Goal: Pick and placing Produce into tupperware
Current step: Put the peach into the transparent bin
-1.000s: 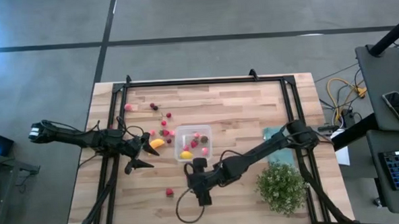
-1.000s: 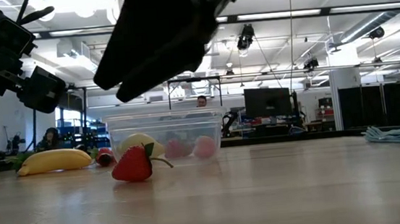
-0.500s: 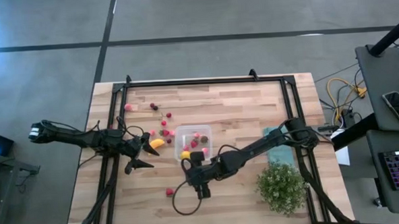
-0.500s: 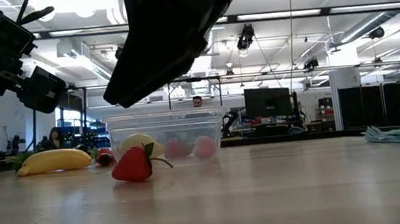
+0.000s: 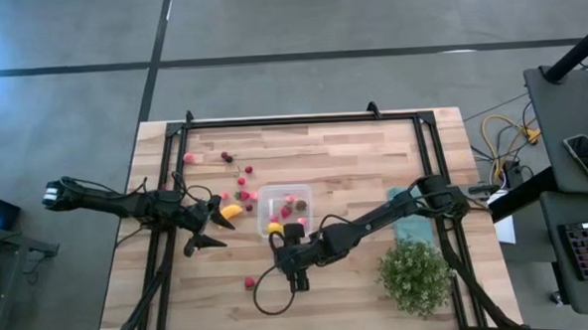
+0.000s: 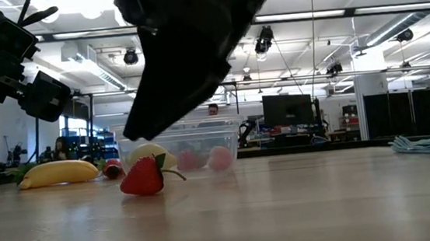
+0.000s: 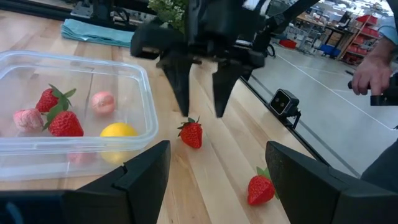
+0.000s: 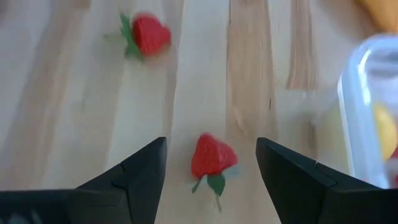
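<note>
While the right gripper (image 7: 200, 112) hung with jaws wide over a small red strawberry (image 7: 191, 133) on the wooden worktop (image 5: 353, 152), beside the clear square plastic tupperware (image 7: 140, 87) at frame centre, pick step in hand. Next: descend, straddle, close. Left gripper (image 5: 217, 226) waited wide at centre-left.

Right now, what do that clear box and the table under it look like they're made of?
The box looks like thin clear plastic, glossy: the fruit inside shows through its walls, and its rolled rim catches the light. The table looks like wood, with pale jointed strips, visible grain lines and a smooth, faintly shiny finish. It could be solid or laminated; I cannot tell.
</note>
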`<state>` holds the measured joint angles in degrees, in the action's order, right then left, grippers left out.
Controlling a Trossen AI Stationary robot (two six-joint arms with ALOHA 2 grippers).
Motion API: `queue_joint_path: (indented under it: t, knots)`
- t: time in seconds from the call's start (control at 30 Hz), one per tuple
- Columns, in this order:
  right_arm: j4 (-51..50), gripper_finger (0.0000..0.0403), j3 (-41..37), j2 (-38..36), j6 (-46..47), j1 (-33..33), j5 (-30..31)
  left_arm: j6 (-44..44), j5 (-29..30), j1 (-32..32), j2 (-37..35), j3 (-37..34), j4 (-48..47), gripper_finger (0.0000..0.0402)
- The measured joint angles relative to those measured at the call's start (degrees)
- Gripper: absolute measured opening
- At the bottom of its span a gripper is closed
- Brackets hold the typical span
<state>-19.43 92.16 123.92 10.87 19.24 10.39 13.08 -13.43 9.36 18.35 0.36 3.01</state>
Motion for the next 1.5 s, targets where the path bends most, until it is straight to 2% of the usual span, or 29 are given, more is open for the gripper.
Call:
queue_joint_path:
  t: [0.23,0.37,0.57,0.8,0.97,1.07,1.23,1.4,1.5]
  knots:
    - [-0.7,0.0239,1.7,0.0,1.3,1.3,0.2,0.0,0.0,0.0,0.0,0.0,0.0,0.0249]
    - [-4.0,0.0239,3.8,-0.2,5.2,2.2,0.2,0.0,0.0,0.0,0.0,0.0,0.0,0.0249]
    - [-15.0,0.0233,14.1,-0.4,11.7,2.5,5.1,0.0,0.0,0.0,0.0,0.0,0.0,0.0249]
    - [-28.4,0.0233,26.1,-0.4,15.8,2.5,7.6,0.0,0.0,0.0,0.0,0.0,0.0,0.0249]
    - [-37.9,0.0233,31.1,-0.4,17.8,3.3,7.4,0.0,0.0,0.0,0.0,0.0,0.0,0.0249]
    - [-38.9,0.0233,33.3,-0.4,19.0,3.1,7.7,0.0,0.0,0.0,0.0,0.0,0.0,0.0249]
    - [-39.6,0.0233,37.0,-1.8,28.6,1.2,6.7,0.0,0.0,0.0,-0.1,0.0,0.0,0.0249]
    - [-40.8,0.0233,40.7,-4.5,26.1,2.2,0.1,4.0,0.0,0.0,0.0,0.0,1.9,0.0249]
    - [-40.5,0.0233,39.9,-7.4,26.7,3.1,-0.2,9.2,0.0,0.0,-0.1,0.0,4.0,0.0249]
